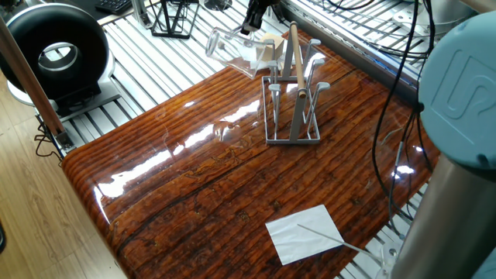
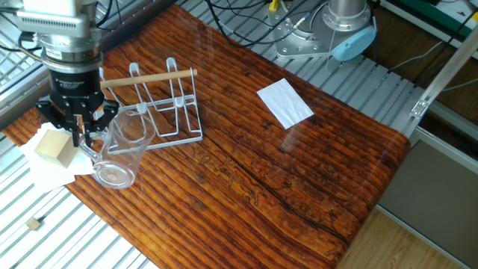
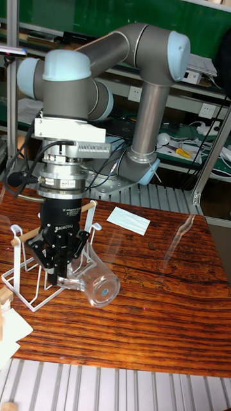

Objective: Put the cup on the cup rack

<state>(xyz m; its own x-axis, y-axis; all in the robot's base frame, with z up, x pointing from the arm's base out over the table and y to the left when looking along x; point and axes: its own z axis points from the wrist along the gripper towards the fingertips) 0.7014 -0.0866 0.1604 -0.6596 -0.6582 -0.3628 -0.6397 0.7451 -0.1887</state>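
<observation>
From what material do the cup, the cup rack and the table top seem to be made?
The cup, held tilted in the end effector, looks like clear colourless glass: the wood shows through it. The cup rack seems to be thin grey metal wire, with a pale, probably wooden, rod handle. The table looks like dark grained wood under a glossy finish, perhaps varnish, since it gives bright reflections.

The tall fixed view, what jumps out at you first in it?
The big grey robot arm fills the middle, reaching down over the shiny wooden table. Its black tool grips a clear glass cup tipped on its side. Right behind, at the left edge, stands the wire cup rack.
</observation>
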